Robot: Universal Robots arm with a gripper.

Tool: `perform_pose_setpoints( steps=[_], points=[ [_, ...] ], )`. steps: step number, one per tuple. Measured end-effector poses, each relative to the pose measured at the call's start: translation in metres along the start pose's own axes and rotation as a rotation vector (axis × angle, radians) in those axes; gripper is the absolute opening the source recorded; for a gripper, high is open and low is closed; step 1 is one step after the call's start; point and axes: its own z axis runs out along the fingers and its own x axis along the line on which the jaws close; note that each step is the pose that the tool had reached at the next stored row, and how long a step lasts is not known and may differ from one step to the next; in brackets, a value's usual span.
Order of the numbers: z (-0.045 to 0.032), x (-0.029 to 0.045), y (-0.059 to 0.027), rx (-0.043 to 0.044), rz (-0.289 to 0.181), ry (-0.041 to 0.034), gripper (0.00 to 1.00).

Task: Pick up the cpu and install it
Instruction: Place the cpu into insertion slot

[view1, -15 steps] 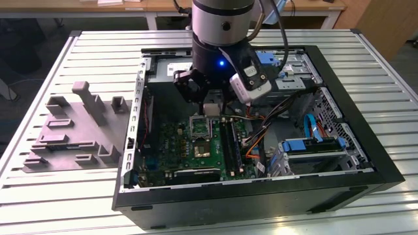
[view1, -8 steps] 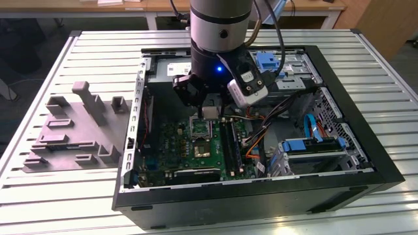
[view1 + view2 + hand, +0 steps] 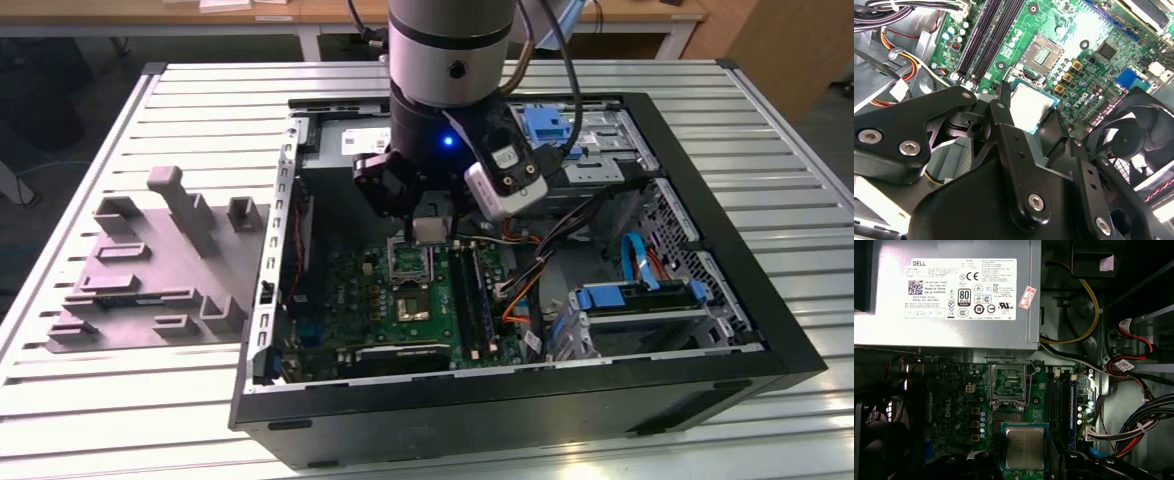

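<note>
Gripper (image 3: 1030, 107): closed on the cpu (image 3: 1025, 447), one finger on each side.
Cpu: held up over the green board (image 3: 1021, 30), near the socket (image 3: 1041, 51).

The silvery square cpu (image 3: 1031, 106) hangs over the green board (image 3: 1064, 30).

Open air between held cpu (image 3: 1024, 448) and bare socket (image 3: 1041, 50). Hemmed by power supply (image 3: 954, 290) just beyond, memory slots (image 3: 989, 35) beside, fan (image 3: 1134, 140) opposite, cables (image 3: 1134, 425) past the slots.
</note>
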Motion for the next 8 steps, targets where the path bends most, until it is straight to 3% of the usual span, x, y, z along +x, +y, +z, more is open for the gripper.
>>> perform_pose_setpoints(
  steps=[8],
  points=[
    [0.0056, 0.0009, -0.0018, 0.0, 0.0, 0.0004, 0.47]
  ],
)
